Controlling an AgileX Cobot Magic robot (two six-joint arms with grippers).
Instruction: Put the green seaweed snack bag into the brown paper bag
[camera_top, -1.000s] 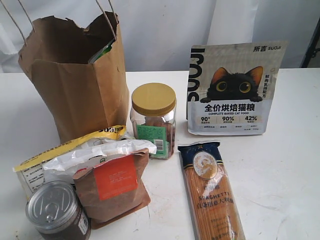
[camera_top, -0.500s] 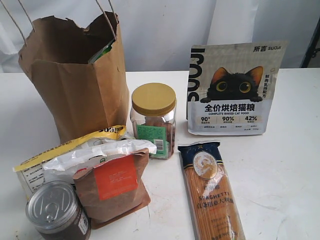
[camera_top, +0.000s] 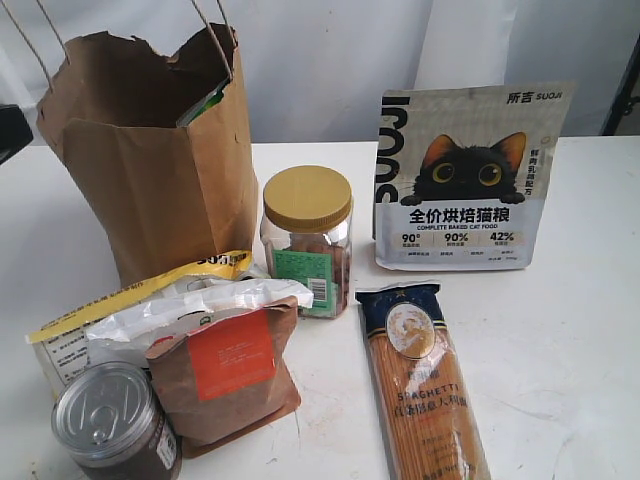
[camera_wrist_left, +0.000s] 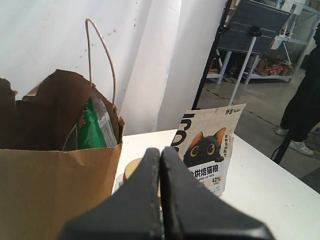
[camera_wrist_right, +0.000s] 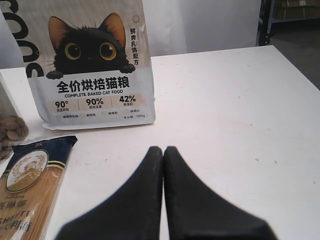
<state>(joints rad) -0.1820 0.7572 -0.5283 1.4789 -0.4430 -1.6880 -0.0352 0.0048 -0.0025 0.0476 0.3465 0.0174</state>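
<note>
Left wrist view | green seaweed snack bag inside brown paper bag | left claw, right claw closed

- Entry added, exterior view: one dark shape now shows at the left edge. In both earlier pictures you had only pale backdrop and bench there.
- Position: you will find it level with the upper half of the brown paper bag, on that bag's left. It stands apart from the bag's wall, with a pale strip between them.
- Extent: only a small corner is in frame, and the picture's edge cuts off the rest.
- Appearance: black, soft-edged, its upper edge slanted.
- Identity: too little shows for you to name it.
</note>
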